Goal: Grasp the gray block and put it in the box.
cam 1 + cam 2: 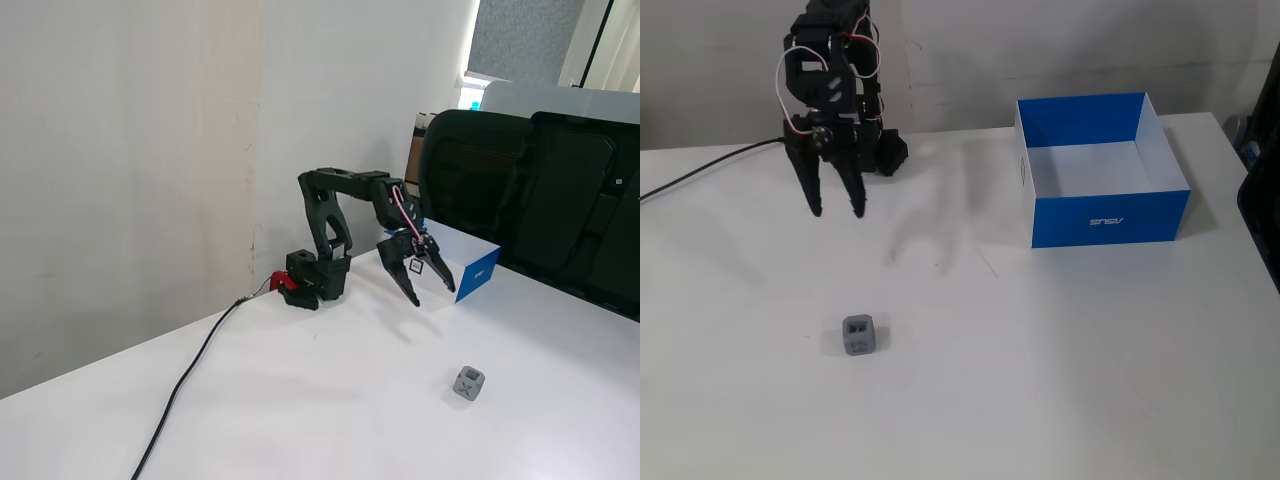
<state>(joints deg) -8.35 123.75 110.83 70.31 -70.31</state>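
The gray block (468, 382) is a tiny cube with a dark mark on its faces, lying on the white table; it also shows in the other fixed view (859, 335). The box (1102, 170) is blue outside and white inside, standing open at the right; in a fixed view (470, 268) it sits behind the arm. My gripper (432, 294) hangs above the table with its two fingers spread and nothing between them. In a fixed view the gripper (838, 211) is well behind the block and left of the box.
The arm's base (318, 275) stands by the wall, with a black cable (185, 380) running off toward the table's front left. Black chairs (540, 195) stand behind the table's far edge.
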